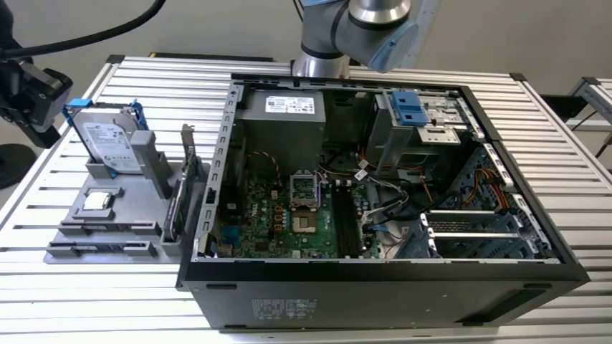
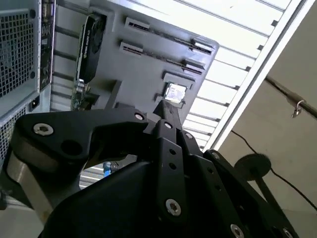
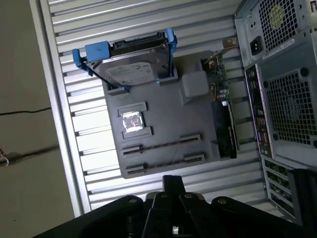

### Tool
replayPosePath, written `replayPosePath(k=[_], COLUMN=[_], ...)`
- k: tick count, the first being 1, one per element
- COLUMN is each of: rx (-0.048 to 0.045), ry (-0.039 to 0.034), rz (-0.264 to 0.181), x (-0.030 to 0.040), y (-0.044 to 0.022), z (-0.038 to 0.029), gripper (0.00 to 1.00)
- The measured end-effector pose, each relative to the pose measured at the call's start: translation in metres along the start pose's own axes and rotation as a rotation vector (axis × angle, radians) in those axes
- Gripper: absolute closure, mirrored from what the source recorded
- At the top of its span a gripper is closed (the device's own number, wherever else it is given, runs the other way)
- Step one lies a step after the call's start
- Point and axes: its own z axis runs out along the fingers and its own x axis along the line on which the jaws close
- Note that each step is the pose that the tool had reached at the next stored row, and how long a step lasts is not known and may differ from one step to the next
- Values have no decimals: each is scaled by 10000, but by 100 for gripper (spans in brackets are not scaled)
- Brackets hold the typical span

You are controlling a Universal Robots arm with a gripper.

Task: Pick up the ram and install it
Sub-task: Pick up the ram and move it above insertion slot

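Ribbed aluminium slat table (image 1: 564,143), with bright glare on the slats in the second wrist view. Second slatted table (image 1: 598,100) at the exterior view's right edge, standing apart. Floor (image 3: 25,74) is plain beige-grey, with a thin black cable (image 3: 20,113) and a dark round stand base (image 2: 252,166) on it.

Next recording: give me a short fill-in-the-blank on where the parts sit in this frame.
1. The ram rests on the gray holder, ___ the open computer case.
2. The hard drive on that holder carries ___ rails.
3. The square silver chip lies between the hard drive and the ___.
Missing words: outside; blue; ram.
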Motion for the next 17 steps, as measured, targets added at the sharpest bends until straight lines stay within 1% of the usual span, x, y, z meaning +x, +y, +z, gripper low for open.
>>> replayPosePath(k=[5,10,17], rx=[-22,-19,27], ry=[-39,-70,-124], rz=[867,1422,2139], x=[0,0,0], y=[0,0,0], z=[0,1,1], gripper=[100,100,100])
